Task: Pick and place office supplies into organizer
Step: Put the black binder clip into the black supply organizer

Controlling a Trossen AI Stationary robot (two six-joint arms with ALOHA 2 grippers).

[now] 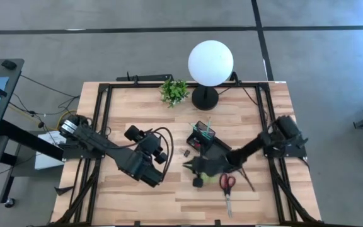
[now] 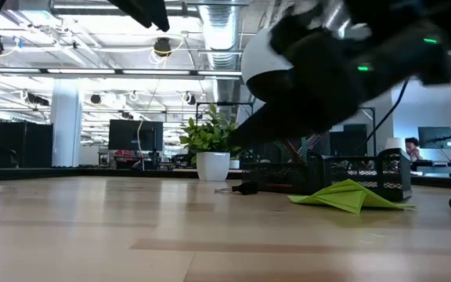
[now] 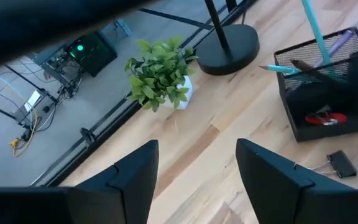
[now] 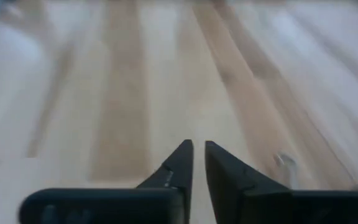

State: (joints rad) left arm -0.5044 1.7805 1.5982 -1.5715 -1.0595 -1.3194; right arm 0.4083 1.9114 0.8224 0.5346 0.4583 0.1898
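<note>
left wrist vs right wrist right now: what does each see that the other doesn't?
Left wrist only: the potted plant, the lamp's black base, the black organizer with a teal pen standing in it and a small red piece in its front compartment, and a black clip on the table beside it. The left gripper is open and holds nothing.

Right wrist only: almost nothing but bare wood close up, with the right gripper nearly closed and nothing between its fingers.

Both: the light wooden table.

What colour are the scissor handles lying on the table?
Red handles on the scissors, clearest in the high view.
</note>
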